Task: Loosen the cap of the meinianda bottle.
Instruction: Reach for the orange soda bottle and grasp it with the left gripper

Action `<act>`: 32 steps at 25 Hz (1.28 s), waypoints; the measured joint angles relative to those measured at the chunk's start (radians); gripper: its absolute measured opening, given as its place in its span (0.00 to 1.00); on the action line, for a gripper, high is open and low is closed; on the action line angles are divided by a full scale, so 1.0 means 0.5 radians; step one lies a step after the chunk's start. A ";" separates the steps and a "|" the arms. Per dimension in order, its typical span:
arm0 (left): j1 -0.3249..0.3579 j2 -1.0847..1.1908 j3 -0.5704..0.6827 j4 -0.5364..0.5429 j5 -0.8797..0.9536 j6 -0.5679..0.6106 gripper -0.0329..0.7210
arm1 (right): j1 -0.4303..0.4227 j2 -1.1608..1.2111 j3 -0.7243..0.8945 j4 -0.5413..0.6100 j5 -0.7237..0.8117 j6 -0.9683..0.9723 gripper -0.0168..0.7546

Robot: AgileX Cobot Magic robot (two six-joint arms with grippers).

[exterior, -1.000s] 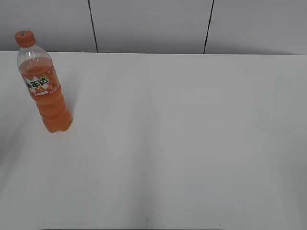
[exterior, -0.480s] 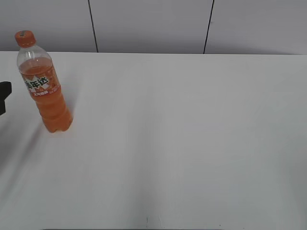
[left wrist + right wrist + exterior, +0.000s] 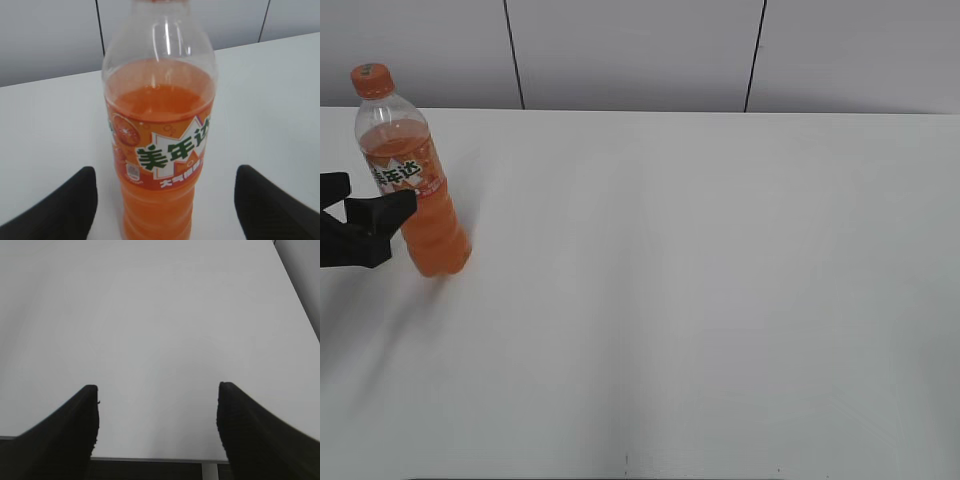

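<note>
The meinianda bottle (image 3: 415, 185) stands upright at the far left of the white table, clear plastic with orange drink and an orange label. Its orange cap (image 3: 371, 79) sits on top. The bottle fills the left wrist view (image 3: 160, 150); the cap is cut off at the top edge there. My left gripper (image 3: 365, 215) is open, at label height just left of the bottle. In the left wrist view (image 3: 165, 200) its fingers stand either side of the bottle, not touching. My right gripper (image 3: 157, 415) is open and empty over the table's near edge; the exterior view does not show it.
The white table (image 3: 700, 280) stretches to the right of the bottle. A grey panelled wall (image 3: 630, 50) stands behind it. The table's front edge (image 3: 160, 458) shows in the right wrist view.
My left gripper has come in from the left edge and moved right to the bottle's side. The bottle has not moved.
</note>
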 joint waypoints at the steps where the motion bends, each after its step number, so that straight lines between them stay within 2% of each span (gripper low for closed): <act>1: 0.000 0.064 0.000 -0.002 -0.061 0.000 0.75 | 0.000 0.000 0.000 0.000 0.000 0.000 0.74; 6: 0.000 0.349 -0.002 -0.088 -0.338 0.031 0.82 | 0.000 0.000 0.000 0.000 0.000 0.000 0.74; 12: 0.000 0.607 -0.006 -0.171 -0.593 0.193 0.84 | 0.000 0.000 0.000 0.000 0.000 0.000 0.74; 20: 0.000 0.840 -0.152 -0.104 -0.621 0.227 0.83 | 0.000 0.000 0.000 0.000 0.000 0.000 0.74; 32: 0.000 0.860 -0.306 -0.030 -0.623 0.229 0.82 | 0.000 0.000 0.000 0.000 0.000 0.000 0.74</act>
